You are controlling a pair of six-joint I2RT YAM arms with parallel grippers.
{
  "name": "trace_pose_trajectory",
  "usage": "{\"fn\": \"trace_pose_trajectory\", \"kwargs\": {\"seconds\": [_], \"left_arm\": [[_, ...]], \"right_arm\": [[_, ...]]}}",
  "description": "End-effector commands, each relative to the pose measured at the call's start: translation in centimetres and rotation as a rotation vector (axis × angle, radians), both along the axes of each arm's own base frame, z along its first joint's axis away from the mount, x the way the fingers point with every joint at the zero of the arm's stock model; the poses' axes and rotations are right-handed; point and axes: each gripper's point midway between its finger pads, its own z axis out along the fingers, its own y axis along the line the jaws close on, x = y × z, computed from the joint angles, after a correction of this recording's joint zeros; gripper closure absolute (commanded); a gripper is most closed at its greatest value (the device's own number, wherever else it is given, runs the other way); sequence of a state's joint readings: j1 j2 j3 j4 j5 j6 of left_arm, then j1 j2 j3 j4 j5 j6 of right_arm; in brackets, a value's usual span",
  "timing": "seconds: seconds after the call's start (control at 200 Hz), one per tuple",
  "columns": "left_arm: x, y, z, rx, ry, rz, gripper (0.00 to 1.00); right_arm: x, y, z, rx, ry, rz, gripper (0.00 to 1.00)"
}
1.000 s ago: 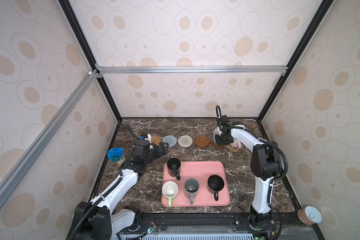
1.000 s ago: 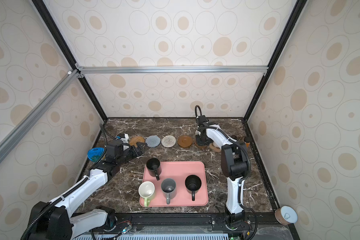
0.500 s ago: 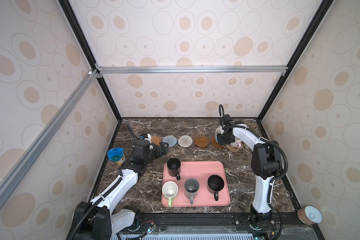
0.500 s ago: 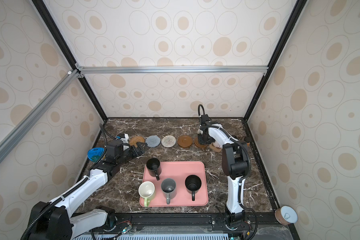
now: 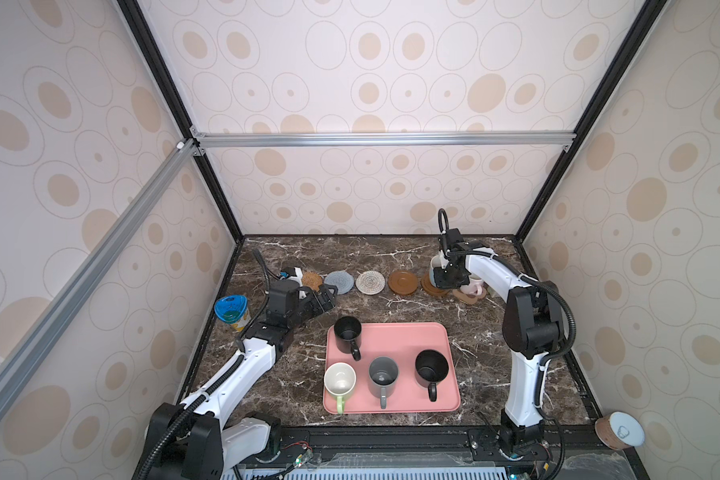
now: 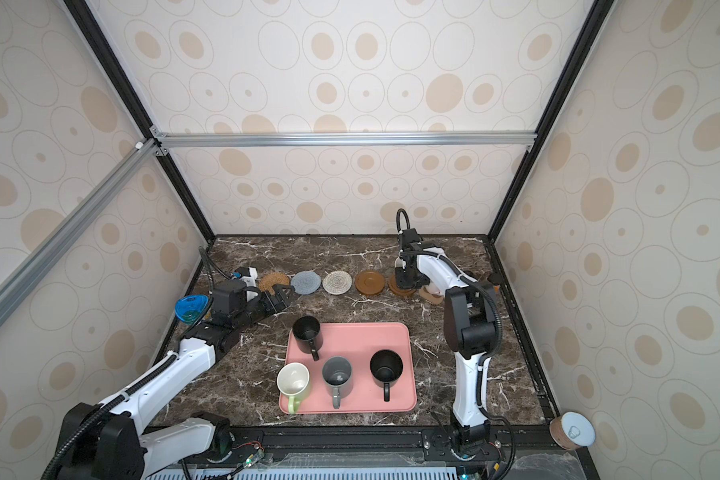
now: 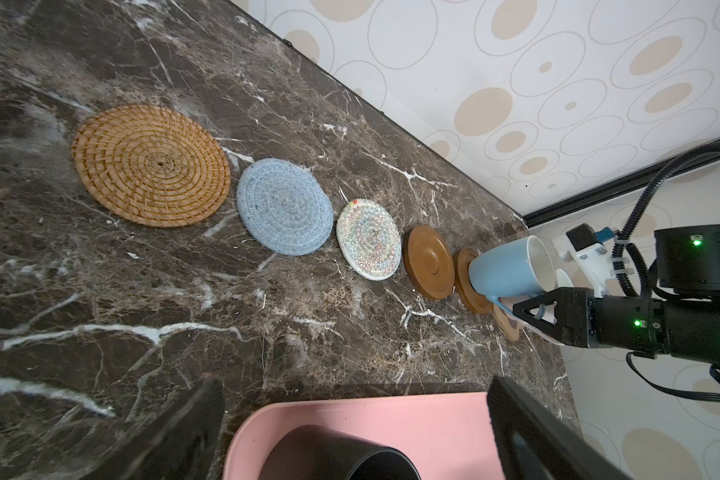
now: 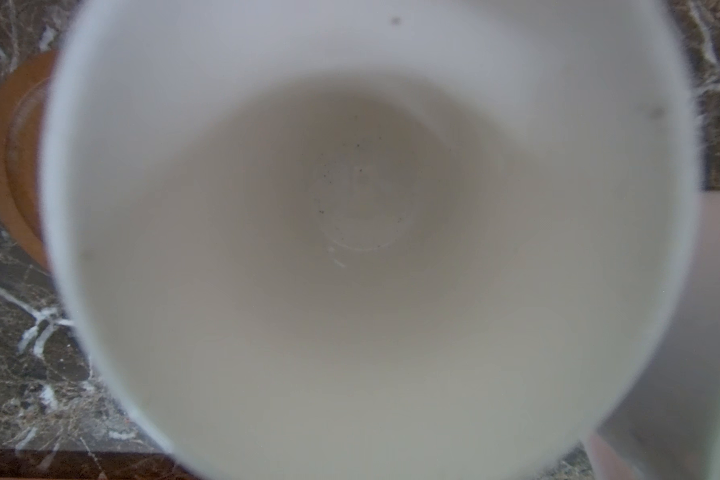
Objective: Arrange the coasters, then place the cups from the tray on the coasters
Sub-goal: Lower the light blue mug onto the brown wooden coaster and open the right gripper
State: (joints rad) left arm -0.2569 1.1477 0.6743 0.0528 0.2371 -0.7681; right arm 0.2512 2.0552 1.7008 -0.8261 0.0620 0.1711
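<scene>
Right gripper (image 5: pixel 444 279): closed tight on the light blue mug (image 7: pixel 506 270), gripping at its handle side; far right of the marble table (image 5: pixel 391 257)
Light blue mug: upright over the second wooden disc (image 7: pixel 470 301); base at the disc, contact unclear; the right wrist view looks straight down into its white inside
Left gripper (image 5: pixel 323 297): jaws spread wide, nothing between them; raised well over the table, just left of the far-left corner of the pink tray (image 5: pixel 391 336)
Coaster row: along the far side, left to right; rattan coaster (image 7: pixel 150 166); blue-grey coaster (image 7: pixel 285 205); cream coaster (image 7: pixel 368 239); first wooden disc (image 7: pixel 429 268); second wooden disc; paw coaster (image 5: pixel 467 296)
Pink mug (image 5: pixel 476 284): standing on the paw coaster; partly hidden by the right arm
Pink tray: near centre of the table; black mug (image 5: pixel 347 332) at its far-left corner; green mug (image 5: pixel 339 380), grey mug (image 5: pixel 383 376) and second black mug (image 5: pixel 432 370) in a row along its near side
</scene>
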Motion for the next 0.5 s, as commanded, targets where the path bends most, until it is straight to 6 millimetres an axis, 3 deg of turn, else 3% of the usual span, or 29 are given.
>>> {"fn": "trace_pose_trajectory", "kwargs": {"seconds": [0.0,0.495], "left_arm": [[0.2,0.2,1.2,-0.021,-0.040,0.013,0.00],[0.3,0.1,1.2,-0.023,-0.040,0.008,0.00]], "right_arm": [[0.3,0.6,0.8,0.032,-0.007,0.000,0.89],[-0.7,0.6,0.1,0.030,0.029,-0.007,0.86]]}}
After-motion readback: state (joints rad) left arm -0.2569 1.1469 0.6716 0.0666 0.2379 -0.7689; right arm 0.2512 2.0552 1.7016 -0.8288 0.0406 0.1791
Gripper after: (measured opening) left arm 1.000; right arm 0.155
